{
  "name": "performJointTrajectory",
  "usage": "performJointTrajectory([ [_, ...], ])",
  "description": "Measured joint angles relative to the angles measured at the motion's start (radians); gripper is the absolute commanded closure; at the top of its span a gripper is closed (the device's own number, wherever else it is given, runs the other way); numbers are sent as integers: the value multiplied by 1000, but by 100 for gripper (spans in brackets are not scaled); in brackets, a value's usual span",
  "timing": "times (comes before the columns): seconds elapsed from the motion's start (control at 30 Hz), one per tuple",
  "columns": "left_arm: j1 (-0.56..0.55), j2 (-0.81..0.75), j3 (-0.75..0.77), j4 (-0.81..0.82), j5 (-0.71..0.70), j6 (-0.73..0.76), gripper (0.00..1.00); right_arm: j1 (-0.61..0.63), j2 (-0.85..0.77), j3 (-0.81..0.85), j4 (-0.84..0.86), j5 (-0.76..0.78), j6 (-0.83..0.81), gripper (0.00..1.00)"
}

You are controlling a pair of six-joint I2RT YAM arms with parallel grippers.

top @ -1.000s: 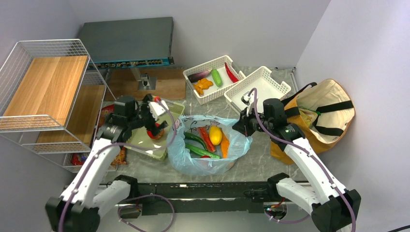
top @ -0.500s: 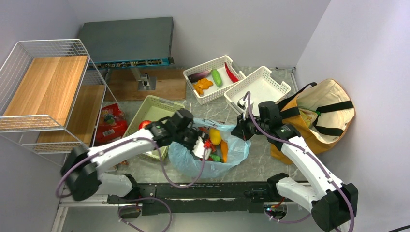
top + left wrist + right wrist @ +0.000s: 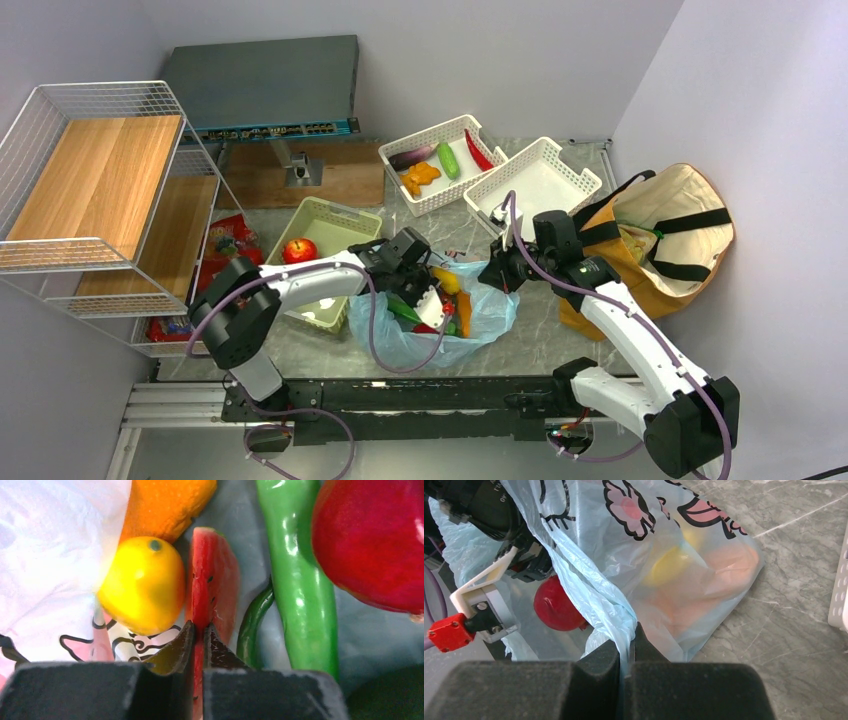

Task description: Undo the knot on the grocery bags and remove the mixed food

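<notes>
The light-blue plastic bag [image 3: 492, 312] lies open mid-table. My right gripper [image 3: 494, 268] is shut on its gathered rim [image 3: 616, 607] and holds it up. My left gripper [image 3: 432, 304] reaches into the bag. Its jaws [image 3: 199, 630] are shut on the thin edge of the watermelon slice [image 3: 214, 582]. Around the slice lie a yellow mango [image 3: 142, 585], an orange carrot [image 3: 165, 505], a long green pepper [image 3: 297, 580] and a red apple [image 3: 372, 540]. The mustard canvas tote [image 3: 665, 235] sits open at the right, behind my right arm.
A pale green basket [image 3: 335, 222] left of the bag holds a red apple [image 3: 298, 250]. Two white baskets [image 3: 432, 195] [image 3: 545, 180] stand at the back, one holding vegetables. A wire shelf [image 3: 100, 190] and a red snack pack [image 3: 228, 255] are at the left.
My left arm has swung from the green basket, leaving an apple there, into the blue bag. Its jaws have closed on the watermelon slice. The right gripper has kept its hold on the rim.
</notes>
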Motion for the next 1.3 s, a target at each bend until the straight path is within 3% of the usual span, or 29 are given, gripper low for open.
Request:
performJointTrajectory([
  [0.17,4,-72,0,-65,50,-69,100,0,0,0,-5,0,-9,100],
  [0.37,27,-303,0,-139,148,-163,100,0,0,0,-6,0,-13,100],
  [0.53,69,-395,14,-201,201,-270,100,0,0,0,-8,3,-14,100],
  [0.63,175,-464,47,-207,227,-422,100,0,-4,0,-11,7,-13,100],
  [0.73,392,-564,69,-181,235,-589,100,0,-13,0,-8,6,-13,100],
  [0.97,749,-698,-92,-179,206,-704,100,2,-19,0,-8,6,-16,100],
  [1.07,805,-690,-130,-205,266,-767,100,2,-13,0,-8,6,-16,100],
  [1.23,789,-736,-111,-175,301,-937,100,2,10,0,-6,6,-16,100],
  [1.27,803,-740,-107,-173,301,-958,97,2,14,1,-6,6,-16,100],
  [1.3,821,-743,-107,-174,301,-969,81,2,18,3,-6,6,-16,100],
])
